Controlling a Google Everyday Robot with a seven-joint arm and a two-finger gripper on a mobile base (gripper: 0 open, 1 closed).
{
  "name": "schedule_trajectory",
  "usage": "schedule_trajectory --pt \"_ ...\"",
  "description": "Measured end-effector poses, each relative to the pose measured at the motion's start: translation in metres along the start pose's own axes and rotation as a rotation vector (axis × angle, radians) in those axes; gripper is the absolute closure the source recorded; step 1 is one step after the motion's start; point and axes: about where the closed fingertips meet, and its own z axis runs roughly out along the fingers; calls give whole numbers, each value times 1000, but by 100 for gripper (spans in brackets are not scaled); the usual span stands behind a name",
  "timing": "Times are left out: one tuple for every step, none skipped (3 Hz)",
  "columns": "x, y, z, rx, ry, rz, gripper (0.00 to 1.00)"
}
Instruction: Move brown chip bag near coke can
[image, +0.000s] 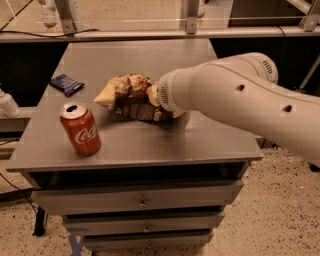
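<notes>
Brown chip bag (131, 97) at pincer (154, 95), coke can (80, 129) and packet (67, 84) nearby.

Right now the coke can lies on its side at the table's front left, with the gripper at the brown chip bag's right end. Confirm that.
Not quite. The camera view shows the coke can standing upright, silver top up, at the table's front left. The rest holds: the gripper is at the brown chip bag's right end.

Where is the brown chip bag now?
The brown chip bag lies up and right of the coke can in the camera view; the gripper is at its right end.
</notes>
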Motion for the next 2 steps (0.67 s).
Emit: schedule_trajectory --pt "16 14 -10 -24 9 36 100" --pt "25 29 -17 -57 13 59 100"
